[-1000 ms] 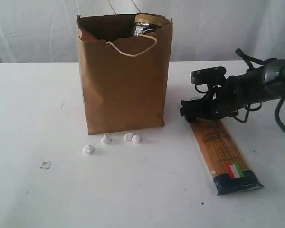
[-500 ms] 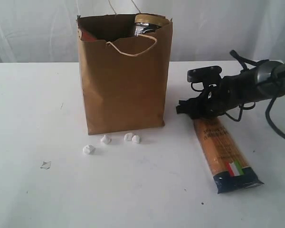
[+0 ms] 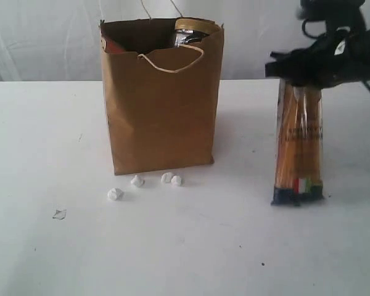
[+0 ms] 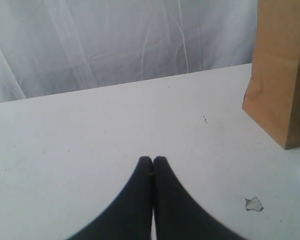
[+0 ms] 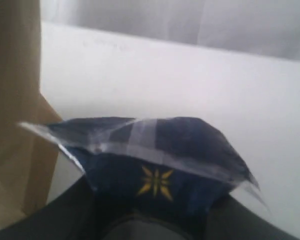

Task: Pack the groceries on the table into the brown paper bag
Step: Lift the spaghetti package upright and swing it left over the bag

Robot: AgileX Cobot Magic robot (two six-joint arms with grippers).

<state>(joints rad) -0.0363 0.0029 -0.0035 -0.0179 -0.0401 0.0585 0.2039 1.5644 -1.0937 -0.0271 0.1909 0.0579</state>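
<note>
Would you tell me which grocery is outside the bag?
The spaghetti packet, held upright by the right gripper; the gold-lidded jar sits inside the bag.

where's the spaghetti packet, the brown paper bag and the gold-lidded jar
long orange spaghetti packet (image 3: 299,145), exterior view, middle of its front
tall brown kraft-paper bag (image 3: 160,117), exterior view, front wall
gold-lidded clear jar (image 3: 196,26), exterior view, lid showing at the bag's rim

The middle of the table (image 3: 43,142), towards its far edge, was occupied by the upright brown paper bag (image 3: 160,117). A bare lane was found between the bag and the spaghetti packet (image 3: 299,142), held upright towards the right side. Small white scraps (image 3: 137,180) were strewn just before the bag's front. The bag's mouth was partly blocked at its right by a gold-lidded jar (image 3: 194,28). The table's left part was found bare but for one small flake (image 3: 60,214).
</note>
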